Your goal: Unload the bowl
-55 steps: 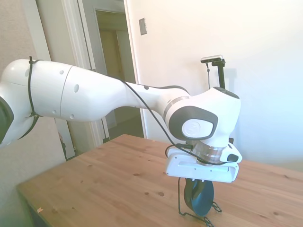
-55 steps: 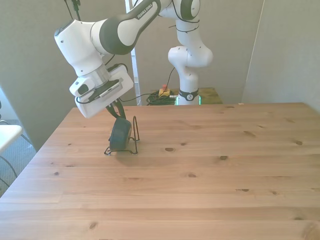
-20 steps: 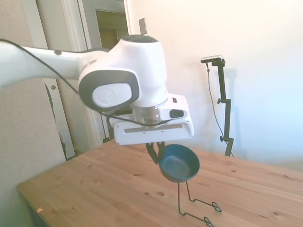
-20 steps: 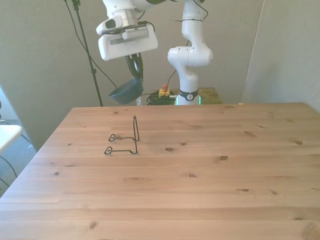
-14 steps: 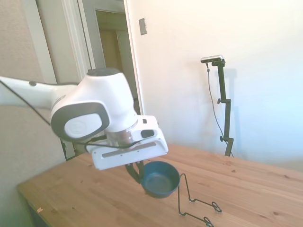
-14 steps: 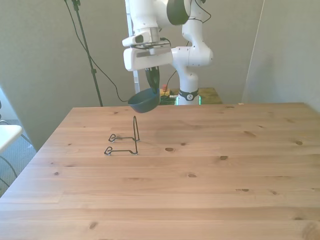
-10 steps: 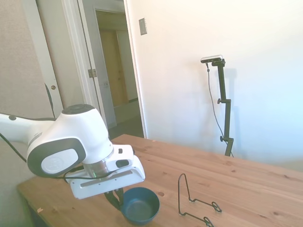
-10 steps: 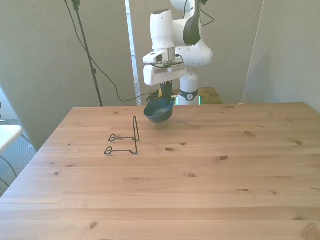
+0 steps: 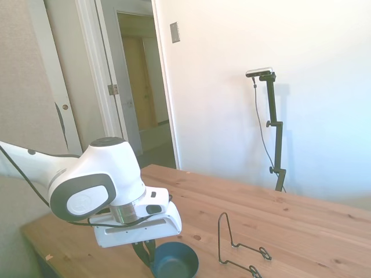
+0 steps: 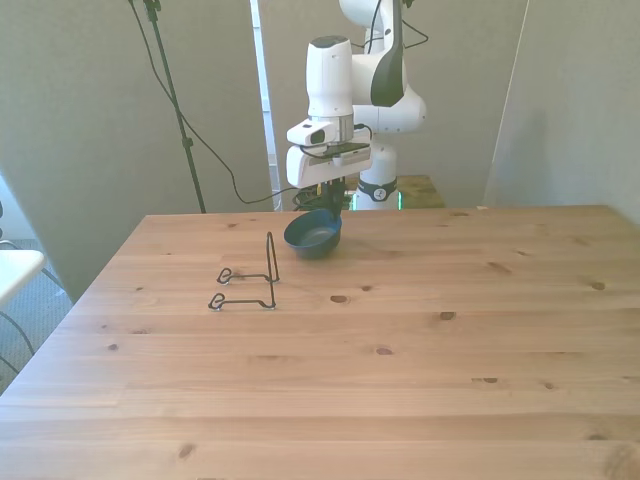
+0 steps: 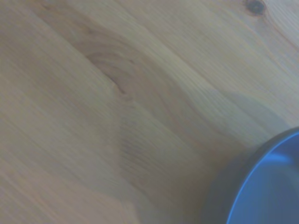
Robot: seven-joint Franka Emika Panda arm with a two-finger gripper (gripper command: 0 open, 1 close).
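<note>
One bowl: a small dark blue bowl point(image 10: 313, 233) is seen upper centre in the front view, low centre in the side view point(image 9: 174, 262), at or just above the wooden table point(image 10: 420, 350).
Bowl orientation: mouth turned upward, teal inside shown; round, so no long axis is given.
Gripper: the gripper point(image 10: 327, 204) is closed on the bowl's rim at its far side.
One wire stand: a black wire stand point(image 10: 250, 281) is left bare, near the bowl, toward the front view's left.
Wrist view: one blurred blue rim point(image 11: 261, 186) is shown over wood grain.
</note>
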